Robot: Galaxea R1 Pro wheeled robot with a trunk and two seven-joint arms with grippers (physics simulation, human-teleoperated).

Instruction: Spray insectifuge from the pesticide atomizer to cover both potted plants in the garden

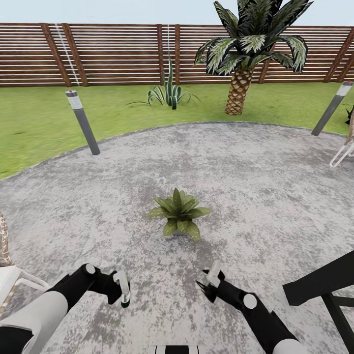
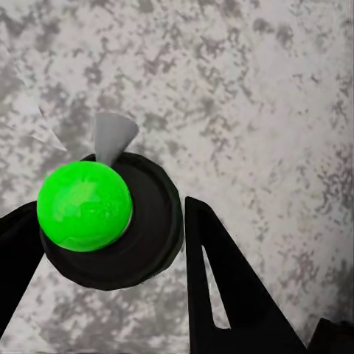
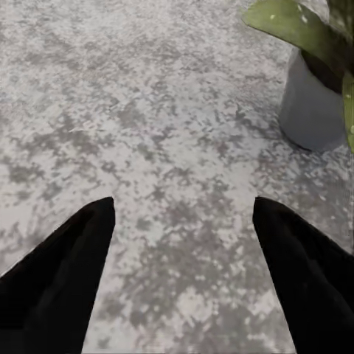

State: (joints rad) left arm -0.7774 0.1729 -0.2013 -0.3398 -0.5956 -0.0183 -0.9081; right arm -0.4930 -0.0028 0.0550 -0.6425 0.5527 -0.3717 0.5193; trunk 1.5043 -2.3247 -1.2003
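Note:
One potted plant (image 1: 179,216), a low green rosette, stands on the round gravelly patio (image 1: 255,172) just ahead of both arms. Its grey pot (image 3: 313,103) and a leaf (image 3: 291,21) appear close in the right wrist view. My left gripper (image 1: 123,290) is shut on the pesticide atomizer (image 2: 103,217), which the left wrist view shows end-on as a dark round body with a bright green cap. My right gripper (image 1: 206,281) hangs low over the gravel with its fingers (image 3: 66,265) spread wide and nothing between them. The second potted plant is out of view.
Grey bollard lamps (image 1: 82,123) (image 1: 334,105) stand at the patio's rim. A palm (image 1: 241,88), a striped agave (image 1: 169,93) and the slatted fence (image 1: 113,54) lie beyond on the lawn. Dark furniture (image 1: 322,285) is close on the right, a white chair (image 1: 12,278) on the left.

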